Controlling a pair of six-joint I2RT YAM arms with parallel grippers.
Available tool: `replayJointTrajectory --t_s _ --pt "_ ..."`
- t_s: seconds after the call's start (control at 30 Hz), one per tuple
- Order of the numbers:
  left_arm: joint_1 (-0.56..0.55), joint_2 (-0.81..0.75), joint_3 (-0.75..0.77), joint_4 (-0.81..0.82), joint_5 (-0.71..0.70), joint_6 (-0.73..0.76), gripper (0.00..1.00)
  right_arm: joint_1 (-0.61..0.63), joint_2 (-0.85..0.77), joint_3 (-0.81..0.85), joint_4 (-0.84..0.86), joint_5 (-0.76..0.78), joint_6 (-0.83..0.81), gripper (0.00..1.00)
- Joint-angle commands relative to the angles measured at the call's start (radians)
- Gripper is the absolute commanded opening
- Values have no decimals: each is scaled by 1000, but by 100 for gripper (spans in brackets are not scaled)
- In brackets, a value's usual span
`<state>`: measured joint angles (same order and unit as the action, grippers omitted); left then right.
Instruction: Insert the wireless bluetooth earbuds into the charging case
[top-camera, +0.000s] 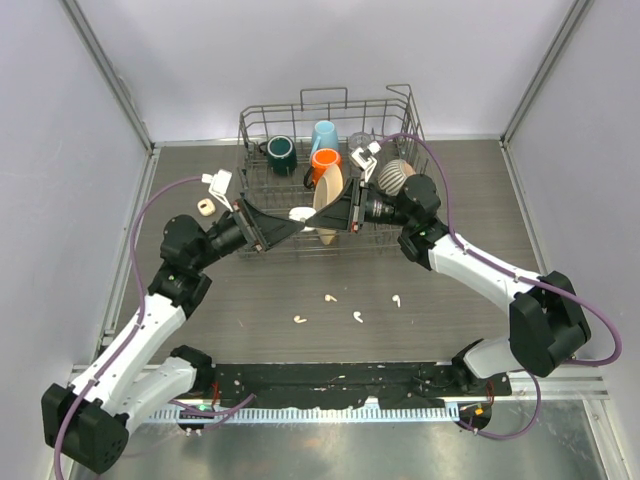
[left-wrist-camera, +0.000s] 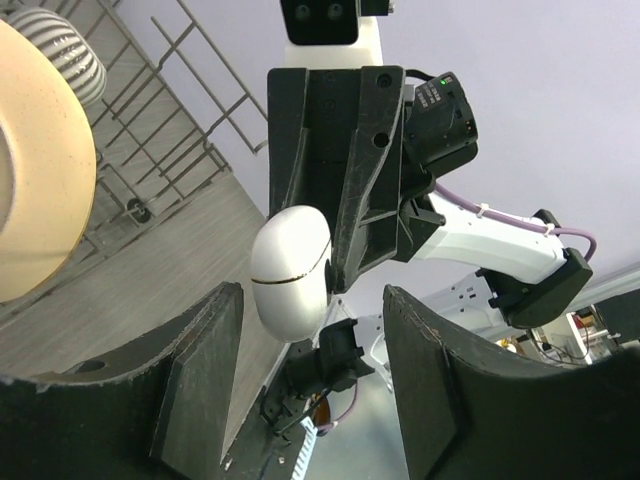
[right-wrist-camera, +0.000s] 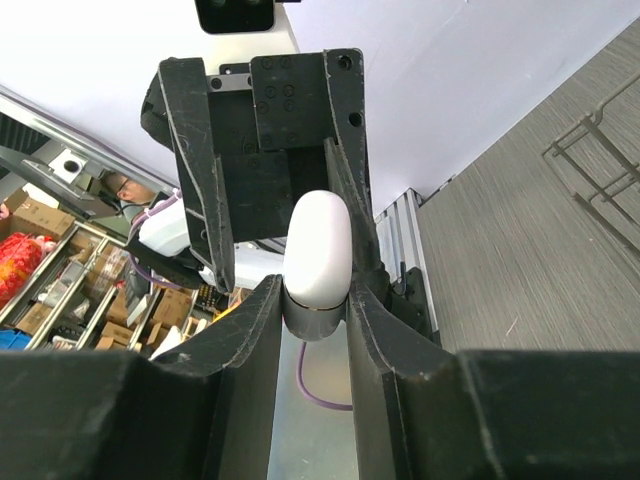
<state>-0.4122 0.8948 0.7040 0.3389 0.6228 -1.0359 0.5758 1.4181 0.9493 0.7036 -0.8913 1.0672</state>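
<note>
The white charging case (right-wrist-camera: 318, 250) hangs closed in the air in front of the dish rack, and my right gripper (right-wrist-camera: 315, 300) is shut on its lower half. The same case (left-wrist-camera: 290, 270) shows a thin seam line in the left wrist view. My left gripper (left-wrist-camera: 315, 350) faces it with its jaws apart. The case sits just at the tips, closer to the left finger (left-wrist-camera: 200, 380), and is not clamped. In the top view both grippers meet at the case (top-camera: 303, 214). Several small white earbuds (top-camera: 330, 298) lie loose on the table below, among them one at the front left (top-camera: 299, 320) and one at the right (top-camera: 396, 299).
Directly behind the grippers stands a wire dish rack (top-camera: 400, 100). It holds a green mug (top-camera: 281, 153), a blue cup (top-camera: 323, 135), an orange mug (top-camera: 325, 162), a striped bowl (top-camera: 396, 176) and a beige bowl (top-camera: 328, 195). A small cream object (top-camera: 205, 207) lies left of the rack.
</note>
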Motion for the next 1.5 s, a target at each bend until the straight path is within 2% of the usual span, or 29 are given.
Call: replayJointTrajectory --t_s 0.0,0.1,0.27,0.37,0.47,0.5,0.53,0.6,0.63,0.67,0.7,0.77,0.83,0.87,0.97,1.07,1.1,1.17,1.23,1.33,1.47 --pt "-5 -27 22 14 -34 33 57 -1 -21 3 36 8 -7 1" --pt "-5 -16 25 25 -26 27 47 -1 -21 5 37 8 -9 1" --pt "-7 4 28 46 -6 16 43 -1 -21 9 36 3 -6 1" --pt "-5 7 25 55 -6 17 32 -1 -19 9 33 3 -6 1" --pt "-7 13 25 60 -2 16 14 -1 -16 9 28 0 -4 1" --pt "-7 15 26 61 0 20 2 -1 -16 9 27 0 -4 1" --pt "-5 13 25 60 0 25 0 -1 -18 9 25 2 -4 1" --pt "-5 9 22 58 -5 39 0 -1 -16 12 13 8 -6 18" --pt "-7 3 20 46 -6 52 0 -1 -18 14 10 9 -6 23" --pt "-7 -3 19 35 -14 81 0 -1 -22 16 -2 14 -6 40" --pt "-5 -8 14 23 -15 102 0 -1 -27 17 -21 32 -6 51" --pt "-7 -29 8 0 -26 169 0 -2 -53 26 -90 69 -16 67" --pt "-5 -49 -8 -17 -44 209 0 -5 -82 39 -165 158 -35 76" --pt "-7 -71 -14 -17 -51 230 0 -8 -99 46 -259 188 -62 79" --pt "-5 -114 -50 3 -95 289 0 -10 -160 69 -396 304 -78 83" --pt "-5 -134 -90 80 -118 327 0 -13 -215 71 -495 434 9 86" --pt "-7 -143 -112 121 -127 345 0 -13 -232 50 -493 455 128 86" --pt "-5 -146 -124 152 -135 368 0 -10 -243 29 -433 463 239 86" --pt "-5 -139 -118 157 -130 404 0 -8 -246 39 -458 468 351 86" --pt "-5 -125 -101 169 -130 431 0 -5 -246 92 -617 492 404 87" --pt "-5 -116 -89 193 -144 445 0 5 -232 100 -690 494 503 87"
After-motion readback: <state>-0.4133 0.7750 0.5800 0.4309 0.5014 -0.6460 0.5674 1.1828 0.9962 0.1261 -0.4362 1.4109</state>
